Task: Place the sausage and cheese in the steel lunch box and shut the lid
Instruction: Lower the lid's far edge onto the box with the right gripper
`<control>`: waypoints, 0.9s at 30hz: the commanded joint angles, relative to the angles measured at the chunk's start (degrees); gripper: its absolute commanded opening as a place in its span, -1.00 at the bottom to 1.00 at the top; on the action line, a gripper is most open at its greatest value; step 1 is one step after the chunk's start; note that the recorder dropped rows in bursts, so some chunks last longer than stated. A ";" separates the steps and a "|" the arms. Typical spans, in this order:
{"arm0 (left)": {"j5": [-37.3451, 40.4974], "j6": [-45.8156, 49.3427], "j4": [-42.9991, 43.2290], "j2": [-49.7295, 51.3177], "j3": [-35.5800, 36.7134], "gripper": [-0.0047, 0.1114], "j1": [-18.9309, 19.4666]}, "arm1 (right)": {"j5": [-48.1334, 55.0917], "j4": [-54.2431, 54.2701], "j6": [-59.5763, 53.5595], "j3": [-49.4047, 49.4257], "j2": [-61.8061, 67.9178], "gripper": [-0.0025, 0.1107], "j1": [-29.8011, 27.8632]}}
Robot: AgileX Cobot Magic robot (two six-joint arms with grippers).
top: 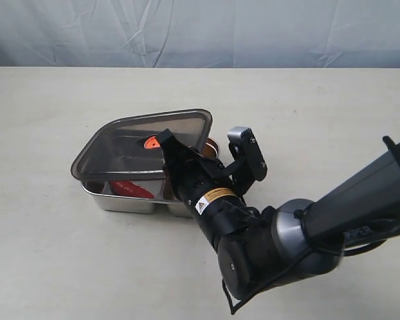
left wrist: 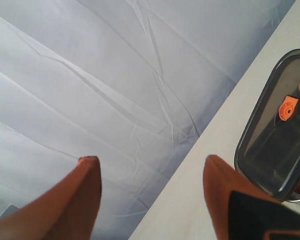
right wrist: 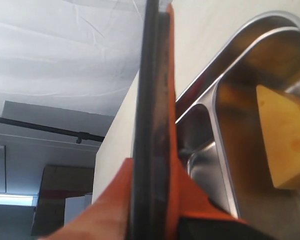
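Pinching the lid (top: 140,143) by its edge, the right fingers (right wrist: 185,190) hold it tilted over the steel lunch box (top: 120,200) on the surface (top: 53,120). The sausage (top: 132,189) and cheese (right wrist: 285,145) lie inside. The left fingers (left wrist: 80,200) are spread, empty.

The lid (top: 143,143) is showing dark smoky translucent grey, its valve (top: 149,141) and rim seal (right wrist: 169,75) both reading orange. The steel lunch box (top: 120,202) is presenting plain mirror silver. The sausage (top: 132,189) is showing glossy red. The cheese (right wrist: 285,145) is showing yellow-orange with faint darker spots. The left gripper (left wrist: 150,165) is showing orange fingers (left wrist: 75,205); the right gripper (right wrist: 152,167) is showing a black body, orange fingers (right wrist: 187,195) and a yellow-and-white label (top: 213,198). The table (top: 307,113) is reading plain beige; the backdrop (top: 187,33) is showing pale blue-grey, creased
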 commanded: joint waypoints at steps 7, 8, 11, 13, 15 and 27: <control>-0.05 -0.29 -0.67 -0.35 -0.14 0.07 -0.27 | 5.26 0.38 -5.70 1.40 0.57 -0.97 -0.37; -0.05 -0.29 -0.67 -0.35 -0.14 0.07 -0.27 | 5.26 0.38 -5.83 1.40 0.57 -0.97 -0.37; -0.05 -0.29 -0.67 -0.35 -0.14 0.07 -0.27 | 5.26 0.38 -5.83 1.40 0.57 -0.97 -0.37; -0.05 -0.29 -0.67 -0.35 -0.14 0.07 -0.27 | 5.80 0.38 -5.83 1.40 0.57 -0.97 -0.37; -0.05 -0.29 -0.67 -0.35 -0.14 0.07 -0.27 | 6.67 1.00 -5.83 1.40 0.57 -0.97 -0.37; -0.05 -0.29 -0.67 -0.35 -0.14 0.07 -0.27 | 7.95 2.31 -7.22 1.40 0.57 -0.97 -0.37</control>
